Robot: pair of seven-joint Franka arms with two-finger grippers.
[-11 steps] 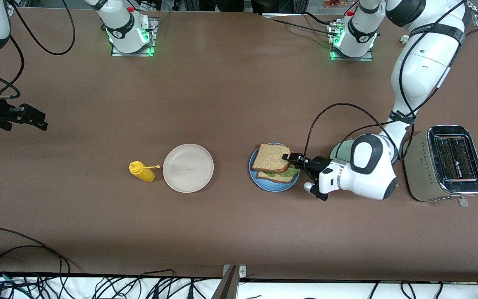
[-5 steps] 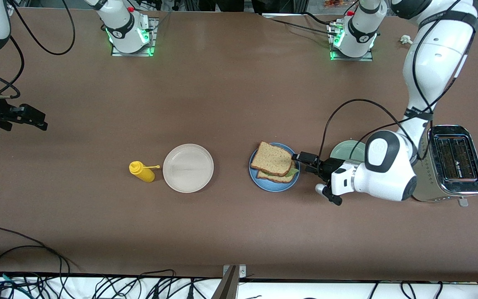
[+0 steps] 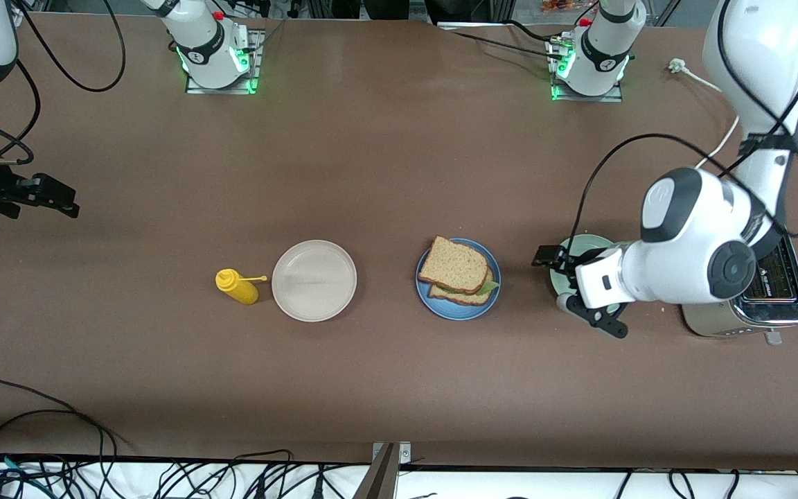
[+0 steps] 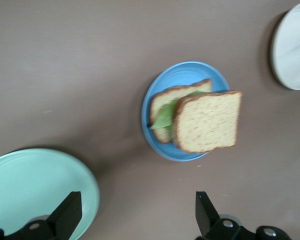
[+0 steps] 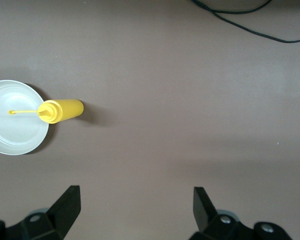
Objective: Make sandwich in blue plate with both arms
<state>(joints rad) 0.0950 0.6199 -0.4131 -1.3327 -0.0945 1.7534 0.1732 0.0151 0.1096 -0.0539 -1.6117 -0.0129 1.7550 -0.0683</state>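
Observation:
The sandwich [image 3: 456, 272] lies on the blue plate [image 3: 465, 310]: two brown slices, the top one skewed, with green lettuce [image 3: 489, 285] showing at one edge. It also shows in the left wrist view [image 4: 206, 122] on the blue plate [image 4: 182, 74]. My left gripper [image 3: 548, 259] is open and empty, apart from the sandwich, over the edge of the pale green plate [image 3: 584, 244]; the wrist view shows it [image 4: 135, 220] wide open. My right gripper [image 3: 65, 201] waits open and empty over bare table at the right arm's end, as in its wrist view [image 5: 134, 207].
A cream-white plate [image 3: 314, 280] and a lying yellow mustard bottle [image 3: 237, 286] are beside the blue plate toward the right arm's end. A silver toaster [image 3: 780, 305] stands at the left arm's end, partly hidden by the left arm. Cables run along the table's near edge.
My left gripper let go of the top bread slice, which now rests on the sandwich. The gripper drew back toward the left arm's end, over the pale green plate. The right arm has not moved.

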